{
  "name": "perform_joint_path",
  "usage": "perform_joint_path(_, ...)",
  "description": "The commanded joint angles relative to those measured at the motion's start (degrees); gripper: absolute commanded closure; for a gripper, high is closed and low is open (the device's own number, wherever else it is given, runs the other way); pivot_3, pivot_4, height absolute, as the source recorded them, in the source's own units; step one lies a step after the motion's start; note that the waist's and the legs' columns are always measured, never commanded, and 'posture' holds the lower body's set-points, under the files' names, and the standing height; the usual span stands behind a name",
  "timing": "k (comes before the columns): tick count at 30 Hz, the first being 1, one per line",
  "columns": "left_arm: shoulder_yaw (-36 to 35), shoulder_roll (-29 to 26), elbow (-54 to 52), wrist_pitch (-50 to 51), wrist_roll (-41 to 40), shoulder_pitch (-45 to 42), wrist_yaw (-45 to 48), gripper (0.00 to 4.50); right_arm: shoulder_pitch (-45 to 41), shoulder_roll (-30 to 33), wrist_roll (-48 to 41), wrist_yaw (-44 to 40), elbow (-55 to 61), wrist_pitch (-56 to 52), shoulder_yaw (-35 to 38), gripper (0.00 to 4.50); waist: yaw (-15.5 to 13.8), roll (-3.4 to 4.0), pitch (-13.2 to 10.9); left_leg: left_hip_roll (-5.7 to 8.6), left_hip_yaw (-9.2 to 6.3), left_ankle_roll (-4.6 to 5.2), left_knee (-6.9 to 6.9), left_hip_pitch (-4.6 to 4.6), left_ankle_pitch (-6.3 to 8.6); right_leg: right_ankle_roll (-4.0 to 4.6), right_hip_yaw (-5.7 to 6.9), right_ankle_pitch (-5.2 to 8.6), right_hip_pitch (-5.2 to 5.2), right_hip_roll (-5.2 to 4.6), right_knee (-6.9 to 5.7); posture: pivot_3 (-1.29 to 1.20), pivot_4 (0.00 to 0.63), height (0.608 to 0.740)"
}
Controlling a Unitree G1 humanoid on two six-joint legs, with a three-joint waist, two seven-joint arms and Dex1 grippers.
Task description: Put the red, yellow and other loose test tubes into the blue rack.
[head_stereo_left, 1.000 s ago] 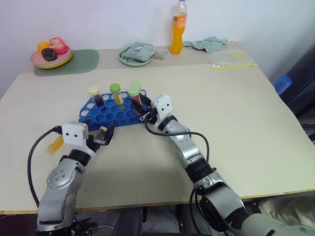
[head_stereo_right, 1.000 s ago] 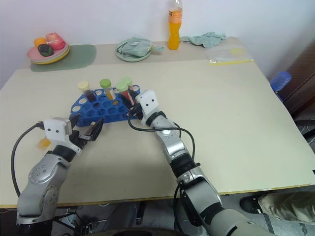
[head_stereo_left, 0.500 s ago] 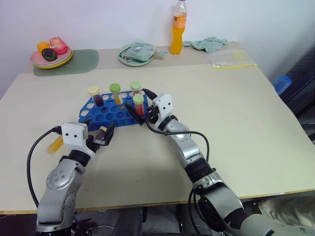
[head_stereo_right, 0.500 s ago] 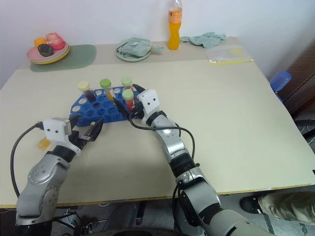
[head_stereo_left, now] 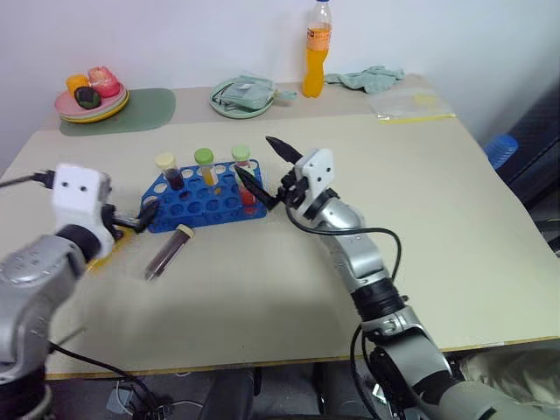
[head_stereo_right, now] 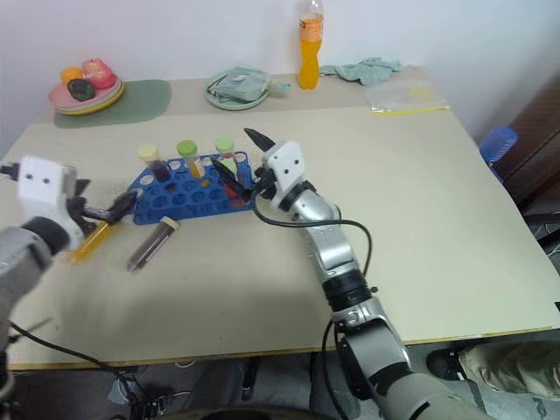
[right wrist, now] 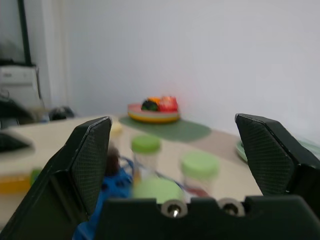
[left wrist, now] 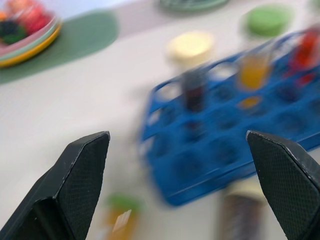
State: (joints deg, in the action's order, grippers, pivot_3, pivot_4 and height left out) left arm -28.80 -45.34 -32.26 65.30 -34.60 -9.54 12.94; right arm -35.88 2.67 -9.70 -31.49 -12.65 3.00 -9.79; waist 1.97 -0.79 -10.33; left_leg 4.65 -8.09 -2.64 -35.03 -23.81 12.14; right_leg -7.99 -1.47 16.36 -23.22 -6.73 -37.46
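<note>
Nearest on the counter (head_stereo_left: 455,227), a dark purple tube with a cream cap (head_stereo_left: 168,251) lies flat on its side just in front of the blue rack (head_stereo_left: 194,203), not touching it. Off to the left of that, a yellow-orange tube (head_stereo_right: 90,242) lies on the counter too, right under the left hand (head_stereo_left: 150,210), whose fingers are spread wide with nothing in them, tips close to the rack's left end.

The rack itself has four tubes standing in it: a dark one with a cream cap (head_stereo_left: 168,171), an orange one with a green cap (head_stereo_left: 206,166), another green-capped one (head_stereo_left: 241,156) at the back, and a red one (head_stereo_left: 248,198) low at the right end. The right hand (head_stereo_left: 262,162) hangs just above that right end, fingers apart, empty, one tip pointing up and away.

Further back: a pale green plate (head_stereo_left: 229,106) with a crumpled packet on it, a tall orange drink bottle (head_stereo_left: 318,51) (label is too small to read), a greenish cloth (head_stereo_left: 367,78), a clear bag (head_stereo_left: 411,105), and on the far left a stack of plates with toy fruit (head_stereo_left: 91,94) on a dark green mat (head_stereo_left: 144,109).
</note>
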Motion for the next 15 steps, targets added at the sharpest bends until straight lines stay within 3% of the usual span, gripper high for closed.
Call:
perform_joint_path(1, -2.24, -7.07, 7.71, 7.34, -1.92, -2.37, 5.23, 0.00, 1.35, 5.42, -1.87, -7.00, 7.80, -7.13, -1.73, 0.13, 0.46, 0.00, 0.00, 0.00, 0.00, 0.00, 0.02, 0.00, 0.00, 0.00, 0.00, 0.00, 0.00, 0.02, 0.01, 0.00, 0.150, 0.740)
perform_joint_path(4, 4.94, -17.34, 19.93, 10.20, -0.89, -3.08, 13.40, 0.00, 4.84, 13.43, -1.70, -14.72, 14.16, -11.74, -4.79, 0.13, 0.60, 0.02, -0.03, -0.03, 0.05, -0.01, 0.08, 0.02, 0.01, 0.02, 0.01, 0.01, -0.03, 0.08, 0.02, 0.00, 0.150, 0.740)
perform_joint_path(7, 13.02, -22.49, 27.89, 6.15, 1.86, -4.89, 19.09, 0.00, 7.00, 17.34, -1.17, -17.56, 18.19, -14.21, -6.71, 0.13, 0.61, 0.09, -0.08, -0.03, 0.15, -0.03, 0.14, 0.06, 0.03, 0.04, 0.00, 0.03, -0.03, 0.06, 0.03, 0.00, 0.150, 0.740)
perform_joint_path(11, 23.65, -23.69, 41.10, 0.36, 6.42, -14.28, 27.49, 0.00, 10.25, 21.82, -0.32, -20.11, 23.58, -18.28, -8.63, 0.13, 0.46, 0.03, -0.09, -0.15, 0.15, -0.06, 0.14, 0.07, 0.02, 0.05, 0.03, 0.03, -0.03, 0.10, 0.02, 0.00, 0.150, 0.740)
perform_joint_path(15, 33.29, -22.61, 53.37, -7.32, 13.76, -23.72, 34.70, 0.00, 11.73, 22.37, -2.40, -20.62, 26.81, -21.53, -8.17, 0.13, 0.31, -0.04, -0.09, -0.12, 0.17, -0.06, 0.11, 0.06, 0.02, 0.05, 0.03, 0.03, 0.00, 0.07, 0.03, 0.00, 0.150, 0.740)
